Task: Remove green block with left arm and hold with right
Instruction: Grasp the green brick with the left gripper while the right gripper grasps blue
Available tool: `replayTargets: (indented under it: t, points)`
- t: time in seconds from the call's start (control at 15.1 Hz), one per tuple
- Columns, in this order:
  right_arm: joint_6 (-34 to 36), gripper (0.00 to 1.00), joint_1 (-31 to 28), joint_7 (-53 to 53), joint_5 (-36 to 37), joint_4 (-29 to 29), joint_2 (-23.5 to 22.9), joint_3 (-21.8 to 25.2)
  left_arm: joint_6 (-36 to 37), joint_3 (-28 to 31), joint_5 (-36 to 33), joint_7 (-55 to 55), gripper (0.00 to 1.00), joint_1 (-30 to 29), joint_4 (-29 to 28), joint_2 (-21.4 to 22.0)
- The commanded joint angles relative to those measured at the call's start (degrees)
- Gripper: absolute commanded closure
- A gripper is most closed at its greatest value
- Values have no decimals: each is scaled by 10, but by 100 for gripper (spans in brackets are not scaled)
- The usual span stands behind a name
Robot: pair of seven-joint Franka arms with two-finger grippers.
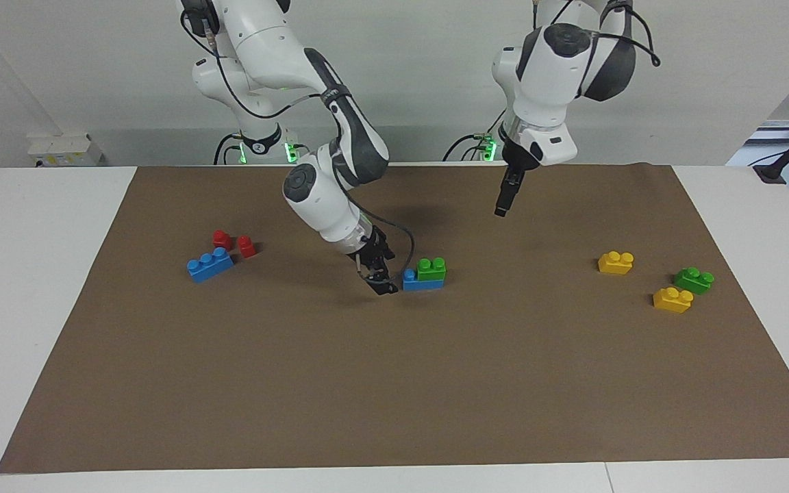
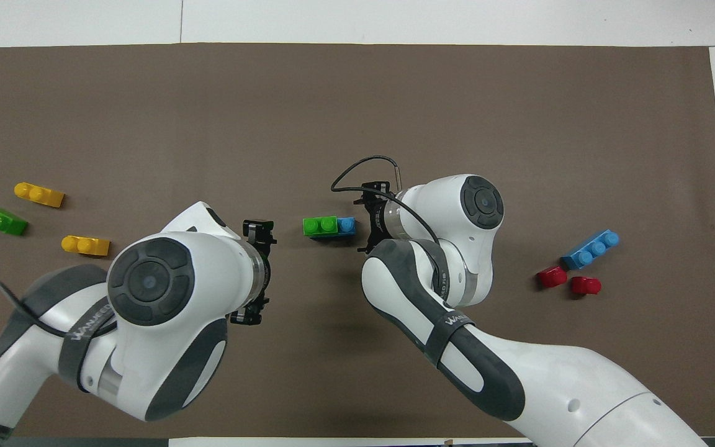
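Note:
The green block (image 1: 431, 268) sits pressed onto a blue brick (image 1: 422, 283) in the middle of the brown mat; both show in the overhead view, green block (image 2: 320, 225) and blue brick (image 2: 346, 225). One blue stud stays bare at the end toward the right arm's side. My right gripper (image 1: 384, 283) is low over the mat, tilted, right beside that bare blue end (image 2: 362, 220). It looks open and holds nothing. My left gripper (image 1: 502, 207) hangs high above the mat, nearer to the robots than the stack, and is empty.
A second green brick (image 1: 694, 279) and two yellow bricks (image 1: 616, 262) (image 1: 672, 299) lie toward the left arm's end. A blue three-stud brick (image 1: 209, 265) and two red blocks (image 1: 222, 239) (image 1: 247, 246) lie toward the right arm's end.

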State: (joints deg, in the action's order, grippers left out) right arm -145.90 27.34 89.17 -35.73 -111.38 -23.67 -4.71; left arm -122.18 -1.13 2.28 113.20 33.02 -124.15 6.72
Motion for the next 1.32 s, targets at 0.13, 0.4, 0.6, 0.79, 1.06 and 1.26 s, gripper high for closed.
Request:
replayTargets:
  t: [0.13,0.4,0.6,0.79,1.06,1.26]
  points:
    - [-40,1,18,-27,-29,-9,-9,1,-81,10,-24,153,0,35,19,-68]
    - [-54,7,27,-27,-29,-9,-10,1,-91,10,-43,218,0,35,80,-130]
    - [-54,51,27,-27,-29,-9,-10,1,-110,10,-55,259,0,35,80,-135]
    - [-55,100,26,-26,-30,-9,-10,0,-127,10,-63,275,0,34,78,-151]
    - [-55,100,25,-26,-30,-9,-10,1,-141,10,-81,286,0,36,81,-175]
    - [-56,100,25,-27,-50,-9,-12,1,-155,10,-98,306,0,47,84,-203]
